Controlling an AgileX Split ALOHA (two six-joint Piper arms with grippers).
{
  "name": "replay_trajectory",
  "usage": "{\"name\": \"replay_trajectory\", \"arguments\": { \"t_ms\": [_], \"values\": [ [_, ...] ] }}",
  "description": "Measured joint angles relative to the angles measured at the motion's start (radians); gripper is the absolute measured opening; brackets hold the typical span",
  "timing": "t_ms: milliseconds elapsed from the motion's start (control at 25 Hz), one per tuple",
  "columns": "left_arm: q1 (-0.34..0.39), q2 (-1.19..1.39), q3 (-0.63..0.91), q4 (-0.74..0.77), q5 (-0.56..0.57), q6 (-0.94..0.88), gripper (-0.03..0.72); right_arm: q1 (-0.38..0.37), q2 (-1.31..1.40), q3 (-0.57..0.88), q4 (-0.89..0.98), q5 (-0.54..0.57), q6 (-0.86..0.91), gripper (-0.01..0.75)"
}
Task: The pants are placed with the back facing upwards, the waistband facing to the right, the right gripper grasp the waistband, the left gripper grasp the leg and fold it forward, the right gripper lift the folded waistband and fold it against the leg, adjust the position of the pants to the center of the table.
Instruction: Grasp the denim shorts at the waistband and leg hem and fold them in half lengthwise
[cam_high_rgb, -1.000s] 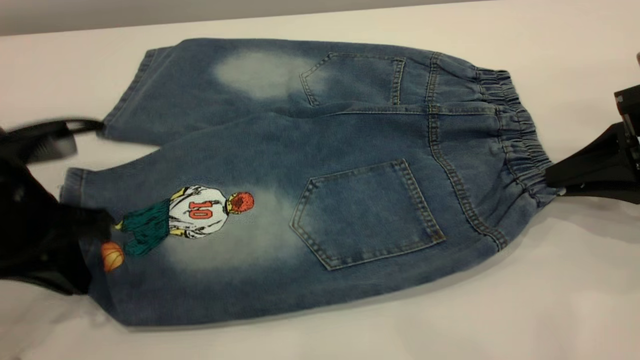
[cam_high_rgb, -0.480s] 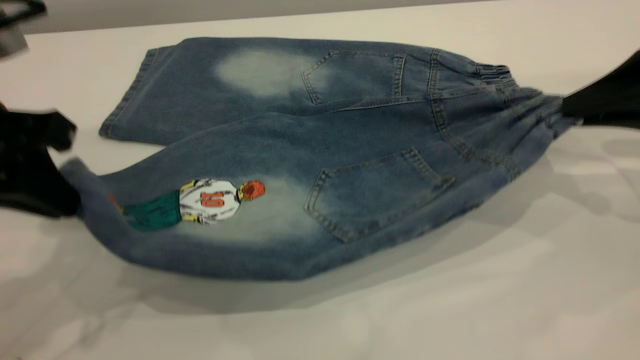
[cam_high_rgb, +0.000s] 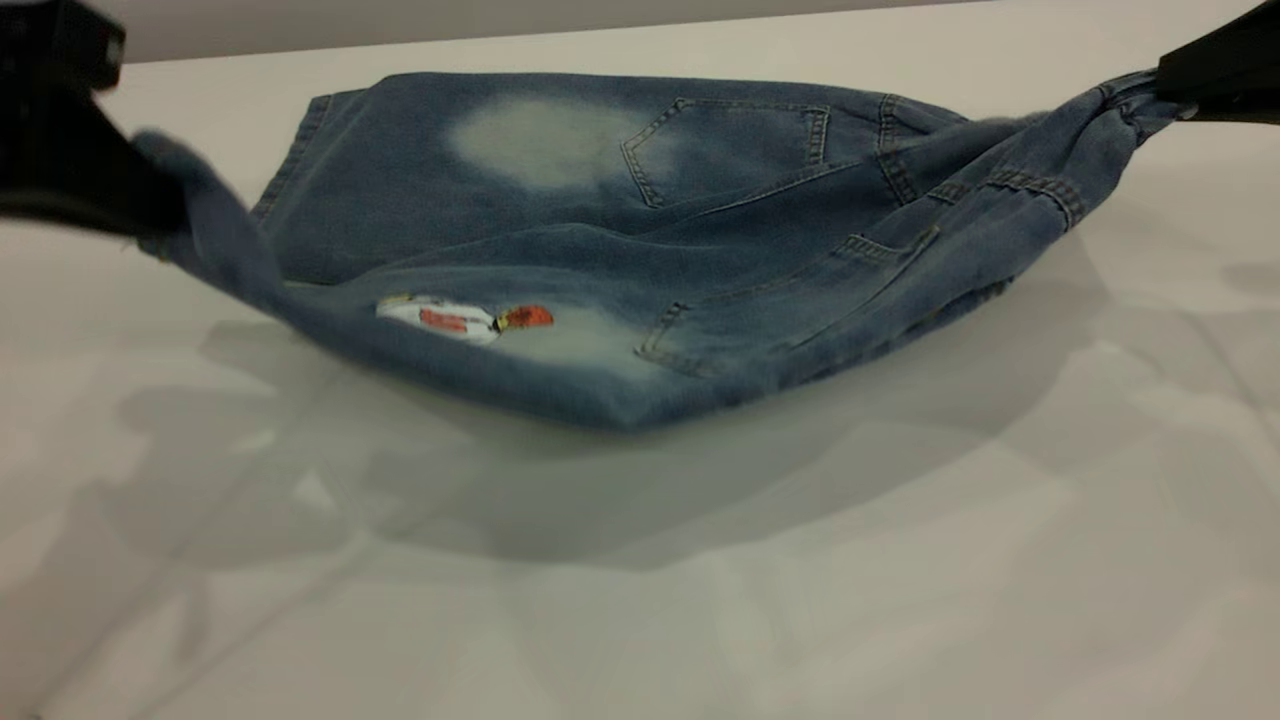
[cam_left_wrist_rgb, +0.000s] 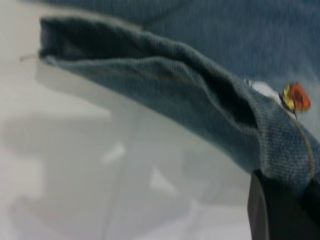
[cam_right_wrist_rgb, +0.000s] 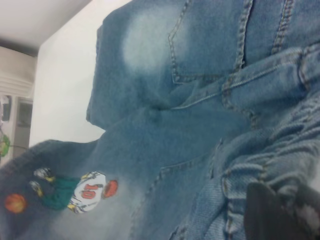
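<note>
— Exterior view? 
— Shows the pants (cam_high_rgb: 620, 250) raised at both ends above the table (cam_high_rgb: 700, 600), near half sagging between. At left, the left gripper (cam_high_rgb: 150, 225) pinching the hem of the leg (cam_high_rgb: 440, 330); at right, the right gripper (cam_high_rgb: 1170, 85) clamped on the bunched waistband (cam_high_rgb: 1120, 110). Plain far leg lying flat on the white top.

— Left wrist view? 
— Shows one dark finger (cam_left_wrist_rgb: 280, 210) pressed against denim, hem fold hanging over the table (cam_left_wrist_rgb: 75, 150).

— Right wrist view? 
— Shows gathered waistband (cam_right_wrist_rgb: 270, 165) packed against a dark fingertip (cam_right_wrist_rgb: 275, 210), printed leg (cam_right_wrist_rgb: 75, 192) beyond.
</note>
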Motion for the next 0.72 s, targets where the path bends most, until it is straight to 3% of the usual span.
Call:
{"name": "replay_trajectory", "arguments": {
  "t_ms": [440, 720],
  "values": [
    [0.0, 0.095, -0.043, 0.001, -0.134, 0.0, 0.057, 0.01, 0.011, -0.108, 0.008, 0.001, 0.028, 0.028],
    [0.0, 0.252, -0.185, 0.001, -0.131, 0.022, 0.057, 0.01, 0.011, -0.181, 0.0, -0.001, 0.053, 0.028]
  ]
}}
